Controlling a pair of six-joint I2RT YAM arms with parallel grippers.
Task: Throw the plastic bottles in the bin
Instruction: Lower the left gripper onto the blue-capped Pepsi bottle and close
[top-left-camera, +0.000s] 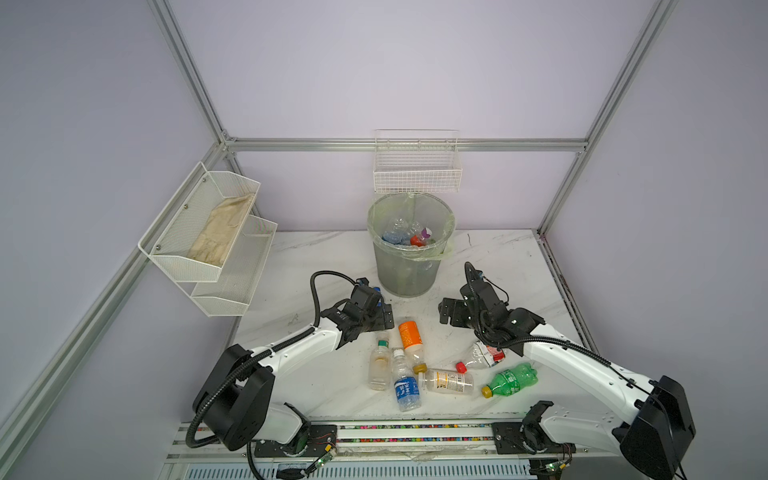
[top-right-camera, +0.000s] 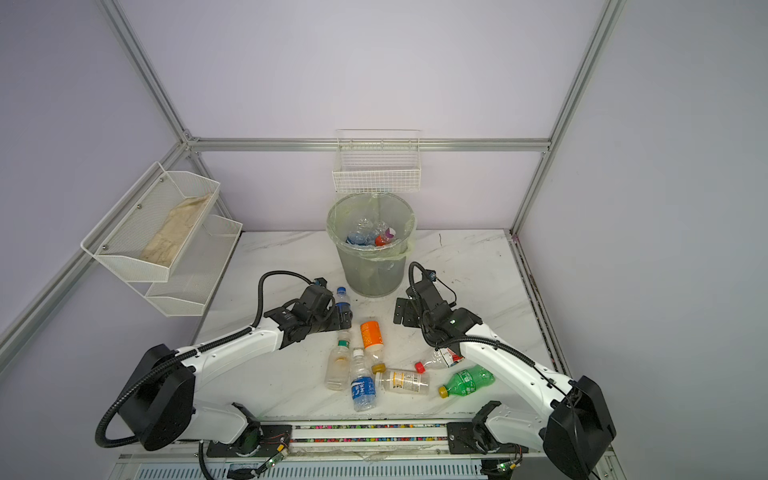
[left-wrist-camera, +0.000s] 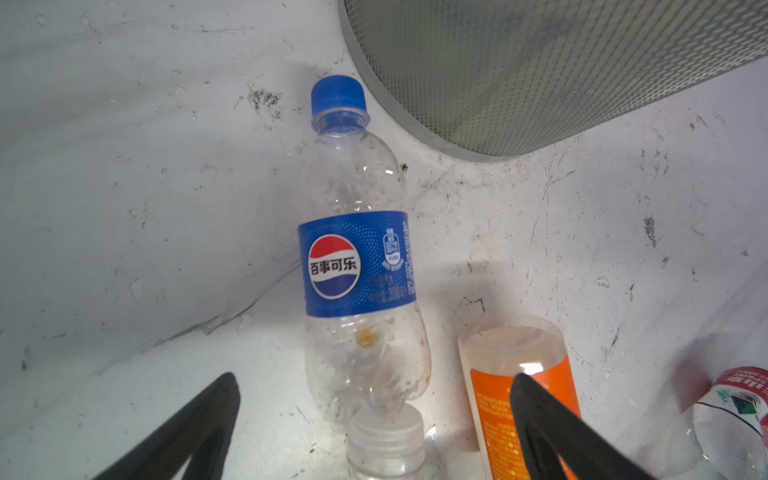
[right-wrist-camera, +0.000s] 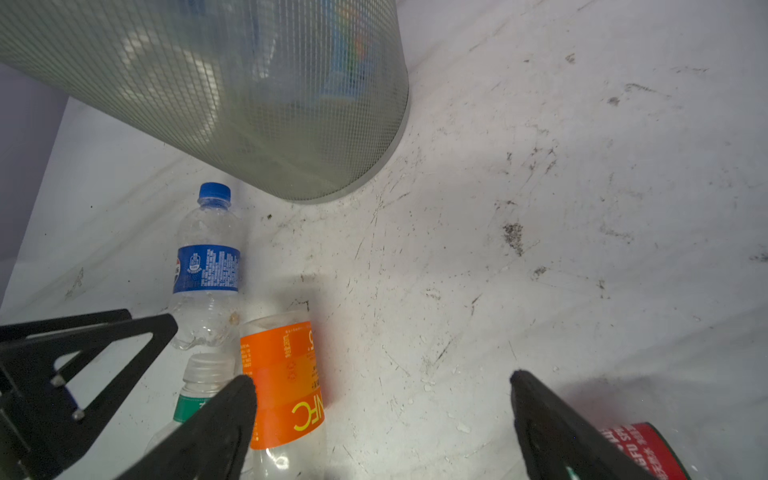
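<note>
The bin (top-left-camera: 407, 274) (top-right-camera: 374, 274) stands at the back of the table with several plastic bottles (top-left-camera: 409, 237) inside. More bottles lie in front of it. My left gripper (left-wrist-camera: 376, 384) (top-right-camera: 343, 318) is open above the base of a blue-label bottle (left-wrist-camera: 357, 266) (right-wrist-camera: 208, 270). Beside that lie an orange-label bottle (top-left-camera: 409, 334) (right-wrist-camera: 282, 382) and a clear green-banded one (top-left-camera: 379, 365). My right gripper (right-wrist-camera: 382, 382) (top-left-camera: 449, 311) hangs open over bare table, between the orange bottle and a crushed red-label bottle (top-left-camera: 484, 355). A green bottle (top-left-camera: 511, 379) lies nearer the front.
A white wire basket (top-left-camera: 417, 166) hangs on the back wall above the bin. White mesh shelf trays (top-left-camera: 208, 249) on the left wall hold a beige cloth. A blue-label water bottle (top-left-camera: 406, 388) and a yellow-capped bottle (top-left-camera: 449, 381) lie near the front edge.
</note>
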